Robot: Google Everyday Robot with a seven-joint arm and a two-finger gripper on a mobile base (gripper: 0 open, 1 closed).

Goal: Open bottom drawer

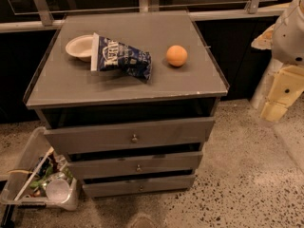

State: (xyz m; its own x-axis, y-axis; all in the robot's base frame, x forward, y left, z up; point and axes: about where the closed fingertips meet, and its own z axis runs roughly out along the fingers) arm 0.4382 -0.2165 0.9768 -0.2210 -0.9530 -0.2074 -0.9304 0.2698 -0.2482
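A grey cabinet has three grey drawer fronts stacked one above another. The bottom drawer is the slimmest front, lowest and close to the floor, with a tiny round metal knob at its centre. A dark gap shows above it. The middle front and the tallest top front sit above it. My gripper, cream-coloured under a white arm, is at the right edge, to the right of the cabinet and well apart from the drawers.
On the cabinet top lie a white bowl, a blue chip bag and an orange. A clear bin of rubbish stands on the speckled floor at the cabinet's left. A metal rail runs behind.
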